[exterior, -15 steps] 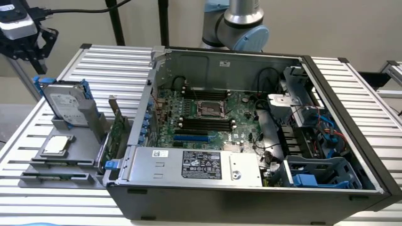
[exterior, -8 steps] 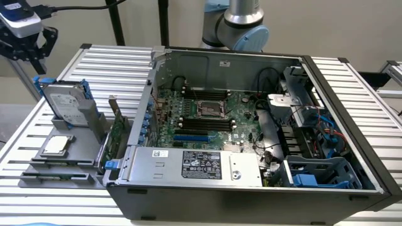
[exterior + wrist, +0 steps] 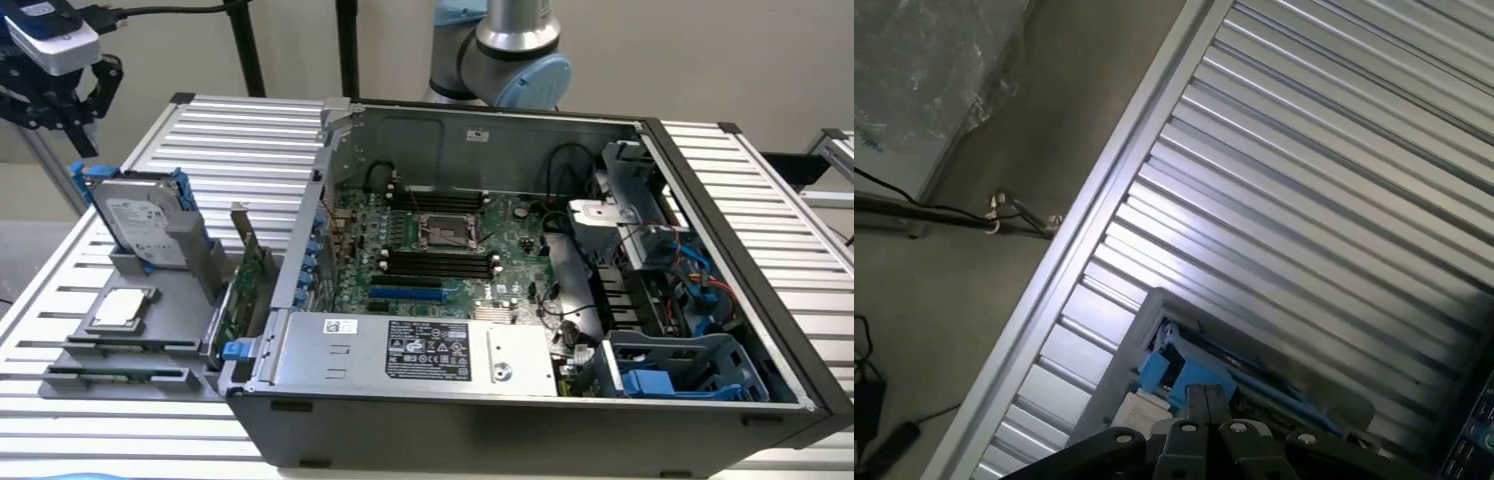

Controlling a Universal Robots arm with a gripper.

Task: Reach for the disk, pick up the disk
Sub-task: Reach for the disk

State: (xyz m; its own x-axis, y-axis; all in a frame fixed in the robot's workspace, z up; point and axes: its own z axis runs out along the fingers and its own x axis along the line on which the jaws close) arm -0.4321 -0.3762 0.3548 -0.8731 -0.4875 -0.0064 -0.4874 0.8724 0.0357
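Jaws pinched together and empty: your gripper (image 3: 67, 115) hangs above the disk (image 3: 140, 222).
The disk stands on edge in a grey holder (image 3: 134, 372) on the slatted table (image 3: 240, 130), at the exterior view's left of the open computer case (image 3: 534, 412); your fingertips seem clear of it.

- A silver ribbed aluminium worktop (image 3: 767, 200) of parallel slats carries everything; light glints along its ribs.
- A plain beige wall (image 3: 721, 60) stands behind its far edge, with two black upright poles (image 3: 247, 50).
- Beyond its side edge, a dull grey-brown floor (image 3: 1004, 300) bears thin black cables (image 3: 914, 207).
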